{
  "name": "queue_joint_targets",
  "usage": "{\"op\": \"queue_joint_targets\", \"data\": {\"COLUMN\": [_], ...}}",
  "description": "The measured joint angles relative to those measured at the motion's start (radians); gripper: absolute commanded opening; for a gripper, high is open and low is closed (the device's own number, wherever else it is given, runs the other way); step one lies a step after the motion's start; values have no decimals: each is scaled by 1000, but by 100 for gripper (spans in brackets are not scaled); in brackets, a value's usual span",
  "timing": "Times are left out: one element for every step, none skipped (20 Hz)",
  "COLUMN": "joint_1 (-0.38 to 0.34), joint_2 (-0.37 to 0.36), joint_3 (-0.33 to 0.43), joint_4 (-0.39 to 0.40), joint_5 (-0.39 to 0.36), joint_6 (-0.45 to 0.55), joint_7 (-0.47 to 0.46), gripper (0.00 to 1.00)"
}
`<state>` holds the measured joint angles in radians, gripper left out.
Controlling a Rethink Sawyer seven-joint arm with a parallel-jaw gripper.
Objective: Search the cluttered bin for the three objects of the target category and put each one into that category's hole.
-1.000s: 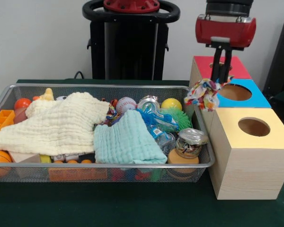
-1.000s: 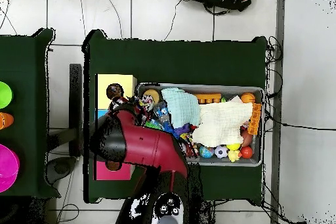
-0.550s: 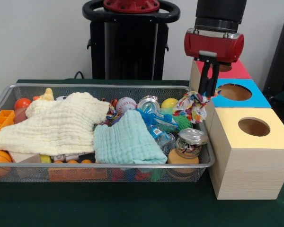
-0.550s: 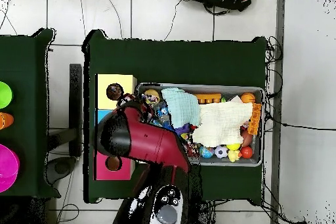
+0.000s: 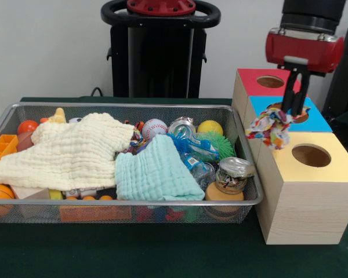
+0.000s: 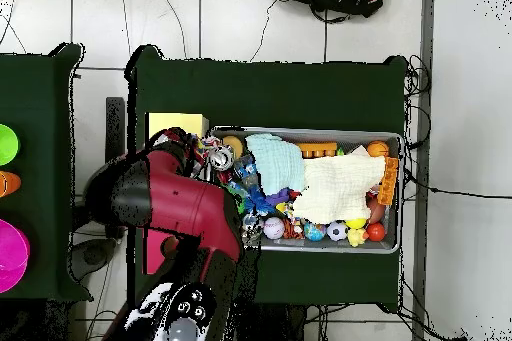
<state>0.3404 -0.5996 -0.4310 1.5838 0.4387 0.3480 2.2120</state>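
Rope toy (image 5: 270, 128), pincer (image 5: 293, 109) now seemingly over yellow box.

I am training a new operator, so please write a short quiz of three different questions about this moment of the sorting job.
1. True or false: the gripper holds a multicoloured rope toy.
2. Over which box does the toy hang? A red box; B blue box; C yellow box.
3. Fill in: the mint cloth lies inside the wire ____.

Key: 1 true; 2 C; 3 bin.
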Motion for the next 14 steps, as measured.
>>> {"op": "queue_joint_targets", "data": {"joint_1": [12,24,37,45,50,52,54,56,59,61,60,57,52,49], "joint_2": [4,9,14,17,19,20,20,20,21,21,21,20,19,19], "joint_3": [-11,-25,-39,-52,-60,-68,-76,-84,-93,-101,-105,-107,-107,-107], "joint_4": [-15,-32,-54,-72,-86,-99,-113,-126,-140,-154,-160,-169,-173,-174], "joint_5": [6,13,19,22,23,24,25,26,27,27,27,27,27,27], "joint_6": [22,49,85,115,137,156,175,194,213,232,233,231,220,214], "joint_7": [13,29,49,64,76,87,98,109,120,131,136,140,140,140], "gripper": [0,0,0,0,0,0,0,0,0,0,0,0,0,0]}}
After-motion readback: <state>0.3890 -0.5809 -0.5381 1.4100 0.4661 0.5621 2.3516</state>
